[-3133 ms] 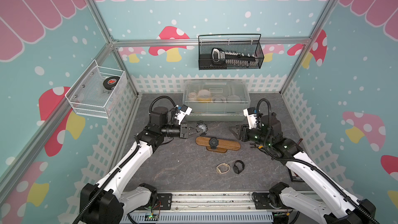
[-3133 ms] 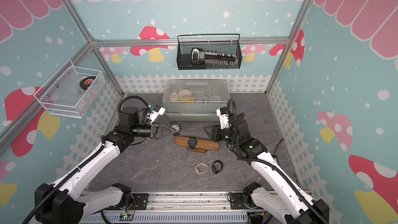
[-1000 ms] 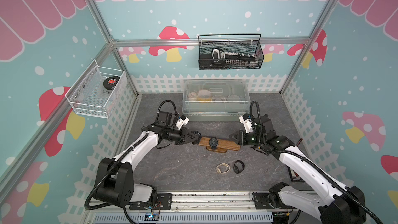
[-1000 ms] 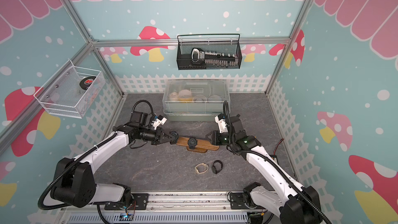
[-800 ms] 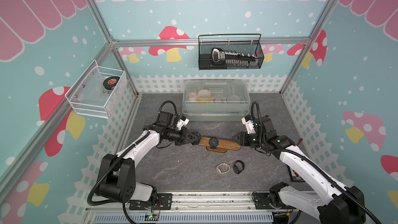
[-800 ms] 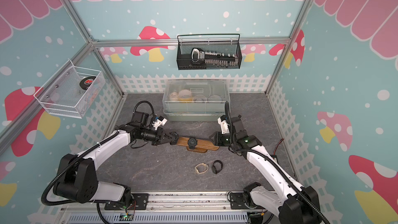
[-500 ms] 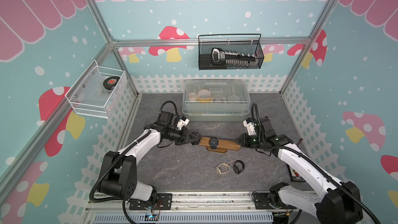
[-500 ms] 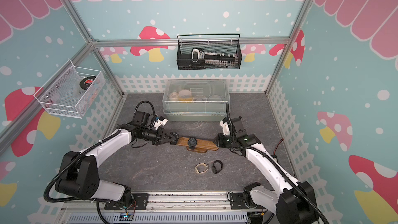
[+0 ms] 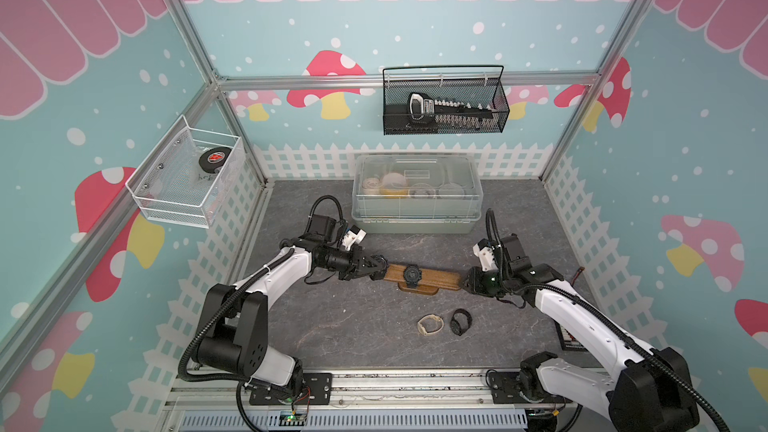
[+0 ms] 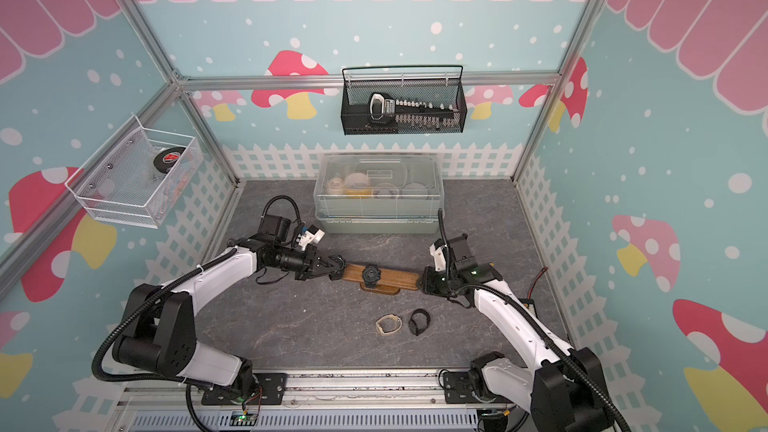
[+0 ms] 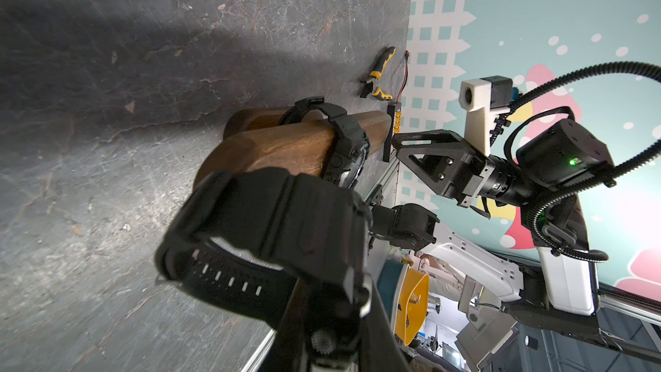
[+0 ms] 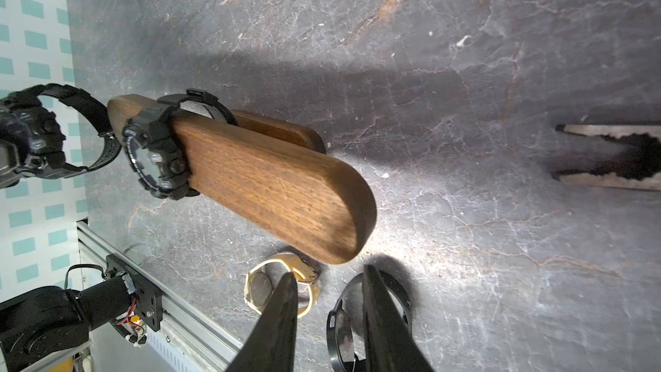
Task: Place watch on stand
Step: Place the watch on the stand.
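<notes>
ok, left gripper was clamped on a black watch, held just off the left end of the stand. right gripper sat at the stand's other end, jaws narrowly apart, nothing between them. second black watch ringed the bar mid-length. beige watch and loose black watch lay on the table nearby.

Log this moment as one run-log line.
left gripper: shut on held watch at stand end | right gripper: open, empty, at opposite end | second watch: around stand middle
</notes>
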{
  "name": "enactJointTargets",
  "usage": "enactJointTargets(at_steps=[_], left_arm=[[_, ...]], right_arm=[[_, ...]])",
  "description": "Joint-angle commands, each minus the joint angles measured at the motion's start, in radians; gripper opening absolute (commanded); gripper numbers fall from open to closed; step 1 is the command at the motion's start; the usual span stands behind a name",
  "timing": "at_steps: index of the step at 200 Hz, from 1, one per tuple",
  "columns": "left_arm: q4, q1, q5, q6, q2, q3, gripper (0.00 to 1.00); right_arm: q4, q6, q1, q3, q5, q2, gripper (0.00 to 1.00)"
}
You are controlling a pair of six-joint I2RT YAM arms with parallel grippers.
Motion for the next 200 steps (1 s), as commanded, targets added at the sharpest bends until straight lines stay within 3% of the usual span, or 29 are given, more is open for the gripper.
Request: enactJointTargets(at_steps=[1,64,84,200], left_arm=[[0.015,0.006,0.020,0.002,0.002,0.029,0.00],[0.015,0.007,-0.002,-0.005,0.036,0.039,0.00],[0.015,0.007,-0.015,-0.006,0.039,0.041,0.00],[0.016,-0.040,-0.026,-0.003,0.087,0.037,0.00]], right_arm=[[-0.009,-0.008,-0.015,-0.020,0.014,0.004,0.31],[0.065,-0.008,-0.028,-0.037,-0.021,0.022,0.32],[0.111,0.004,-0.028,-0.047,-0.047,0.036,0.27],[0.229,0.031,-0.029,-0.026,-0.075,0.134,0.23]])
